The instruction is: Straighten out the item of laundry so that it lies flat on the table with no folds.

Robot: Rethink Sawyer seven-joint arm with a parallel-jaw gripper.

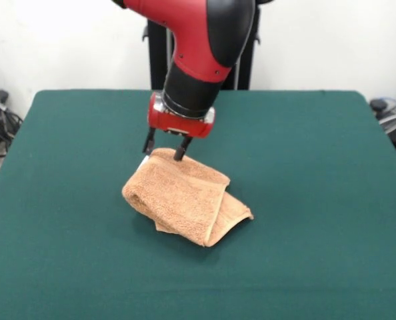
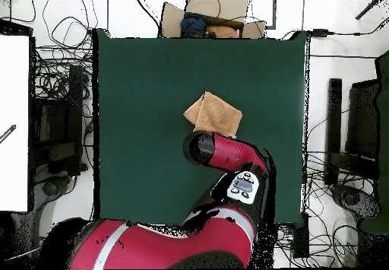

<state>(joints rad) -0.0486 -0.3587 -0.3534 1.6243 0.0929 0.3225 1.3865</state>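
Note:
The item of laundry (image 1: 185, 197), a peach-orange terry towel, lies folded over itself in a thick bundle near the middle of the green table (image 1: 305, 167). Its layers overlap and one corner sticks out at the right. My gripper (image 1: 164, 148) hangs right at the towel's far top edge. It is open, with one dark finger on each side of that edge and the tips touching or just above the cloth. From overhead the towel (image 2: 215, 113) looks like a small folded patch, and the red arm (image 2: 224, 153) covers the gripper.
A cardboard box (image 2: 209, 16) with cloth items stands beyond one end of the table. Cables and dark equipment (image 2: 61, 107) lie on the floor along both long sides. Green table top surrounds the towel on all sides.

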